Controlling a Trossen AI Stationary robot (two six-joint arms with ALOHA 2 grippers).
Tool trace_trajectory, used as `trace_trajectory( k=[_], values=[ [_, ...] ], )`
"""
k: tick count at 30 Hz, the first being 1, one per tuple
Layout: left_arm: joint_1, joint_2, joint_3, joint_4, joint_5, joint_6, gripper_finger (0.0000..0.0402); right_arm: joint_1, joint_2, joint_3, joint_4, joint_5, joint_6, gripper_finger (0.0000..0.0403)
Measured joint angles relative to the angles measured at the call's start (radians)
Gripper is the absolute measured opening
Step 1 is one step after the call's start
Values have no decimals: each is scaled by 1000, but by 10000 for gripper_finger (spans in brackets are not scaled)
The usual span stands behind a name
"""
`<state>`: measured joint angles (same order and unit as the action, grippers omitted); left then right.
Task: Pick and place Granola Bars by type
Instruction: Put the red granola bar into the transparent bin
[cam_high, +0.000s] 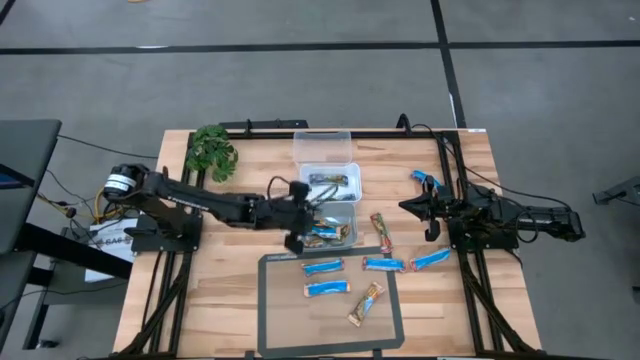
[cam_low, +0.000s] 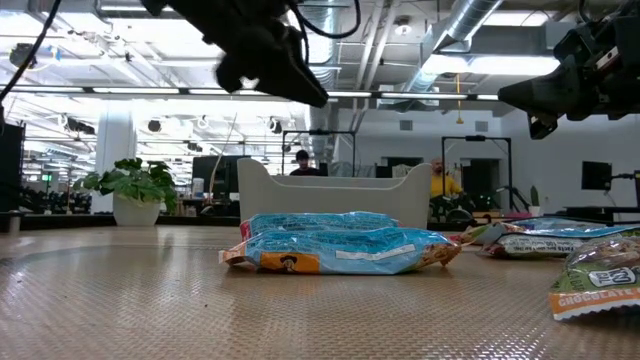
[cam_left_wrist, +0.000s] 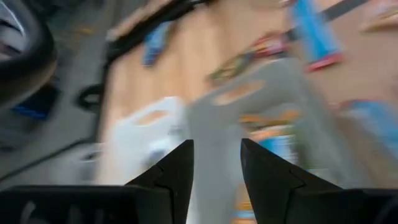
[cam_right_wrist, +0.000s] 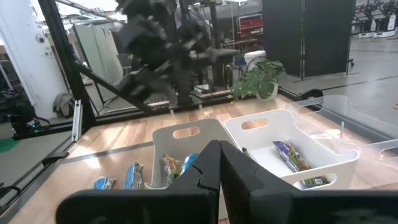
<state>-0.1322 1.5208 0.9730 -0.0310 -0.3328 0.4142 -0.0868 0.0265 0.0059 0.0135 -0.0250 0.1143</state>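
Left gripper (cam_high: 297, 226): fingers apart, empty, above the bins (cam_high: 345, 172).
Right gripper (cam_high: 425, 208): pressed together.
Right wrist and high views: dark bar (cam_right_wrist: 292, 155) in one bin.

Two bins (cam_high: 330, 170) sit mid-table, the plant (cam_high: 211, 152) to their left, granola bars (cam_high: 323, 266) on the mat (cam_high: 268, 320) in front

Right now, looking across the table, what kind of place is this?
Probably an industrial robotics lab: exposed silver ceiling ducts, black metal frame rigs beyond the light wooden table, and people seated behind the white plastic bin.
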Motion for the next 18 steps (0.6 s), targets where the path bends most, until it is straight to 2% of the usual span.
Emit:
trace_trajectory(
  k=[2,8,11,18],
  values=[
    [-36,0,0,-25,35,-80,126,0,0,0,0,0,0,0],
    [-123,0,0,-131,47,-340,126,0,0,0,0,0,0,0],
    [-165,2,0,-160,93,-443,126,0,0,0,0,0,0,0],
    [-246,85,0,-131,104,-532,126,0,0,0,0,0,0,0]
  ],
)
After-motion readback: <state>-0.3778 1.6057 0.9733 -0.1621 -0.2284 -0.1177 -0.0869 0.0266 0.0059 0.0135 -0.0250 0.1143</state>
